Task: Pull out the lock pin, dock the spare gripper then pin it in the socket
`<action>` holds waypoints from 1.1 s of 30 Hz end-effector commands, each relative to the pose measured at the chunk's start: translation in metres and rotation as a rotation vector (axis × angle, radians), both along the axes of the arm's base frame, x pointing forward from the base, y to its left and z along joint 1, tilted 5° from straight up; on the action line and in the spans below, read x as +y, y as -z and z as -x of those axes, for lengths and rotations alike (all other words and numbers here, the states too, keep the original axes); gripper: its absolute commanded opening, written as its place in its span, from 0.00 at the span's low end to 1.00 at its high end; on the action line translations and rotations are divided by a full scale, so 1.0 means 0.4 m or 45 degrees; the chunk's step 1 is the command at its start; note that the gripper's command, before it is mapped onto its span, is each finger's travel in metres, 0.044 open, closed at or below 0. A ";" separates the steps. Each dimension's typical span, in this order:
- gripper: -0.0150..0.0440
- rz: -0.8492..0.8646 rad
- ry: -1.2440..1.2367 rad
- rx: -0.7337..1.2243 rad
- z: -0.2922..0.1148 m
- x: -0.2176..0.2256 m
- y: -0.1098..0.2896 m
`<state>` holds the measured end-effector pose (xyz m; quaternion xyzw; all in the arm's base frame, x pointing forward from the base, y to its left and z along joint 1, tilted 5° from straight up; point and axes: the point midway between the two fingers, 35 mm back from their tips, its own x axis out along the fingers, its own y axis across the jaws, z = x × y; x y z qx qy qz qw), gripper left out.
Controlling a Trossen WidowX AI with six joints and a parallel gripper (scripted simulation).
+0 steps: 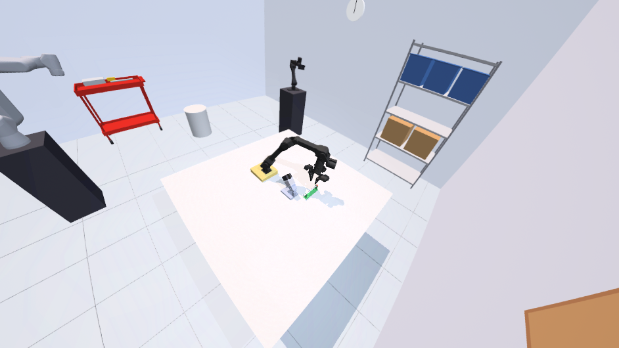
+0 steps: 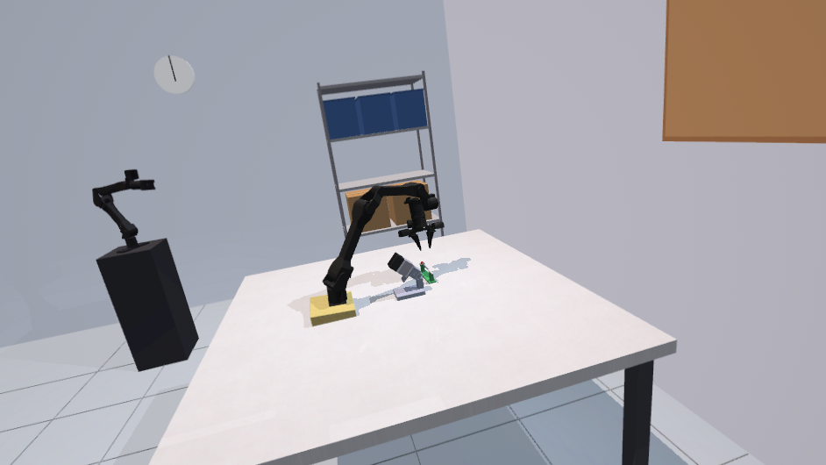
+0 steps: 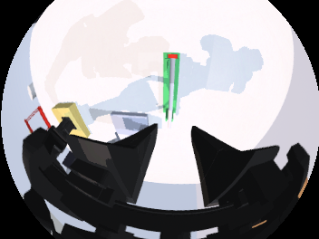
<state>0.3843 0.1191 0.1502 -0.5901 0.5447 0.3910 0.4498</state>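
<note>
One black arm reaches from its yellow base (image 2: 331, 311) across the white surface (image 2: 461, 346), its pincer (image 2: 423, 239) hanging partly spread and pinching nothing, above the green spare gripper (image 2: 427, 274). That green piece lies flat toward the surface's far edge, just beside the grey mount (image 2: 409, 275), whose dark socket (image 2: 397, 261) tilts upward.
</note>
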 end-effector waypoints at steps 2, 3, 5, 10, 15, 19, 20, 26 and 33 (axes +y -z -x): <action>0.56 0.014 -0.005 0.022 -0.005 -0.008 0.068; 0.56 0.014 -0.005 0.022 -0.006 -0.009 0.081; 0.56 0.014 -0.005 0.022 -0.007 -0.010 0.107; 0.56 0.014 -0.005 0.022 -0.007 -0.009 0.145; 0.56 0.014 -0.005 0.022 -0.010 -0.009 0.161; 0.56 0.014 -0.005 0.022 -0.012 -0.010 0.177; 0.56 0.014 -0.005 0.022 -0.012 -0.010 0.181; 0.56 0.015 -0.005 0.022 -0.015 -0.012 0.206; 0.56 0.015 -0.005 0.022 -0.017 -0.014 0.235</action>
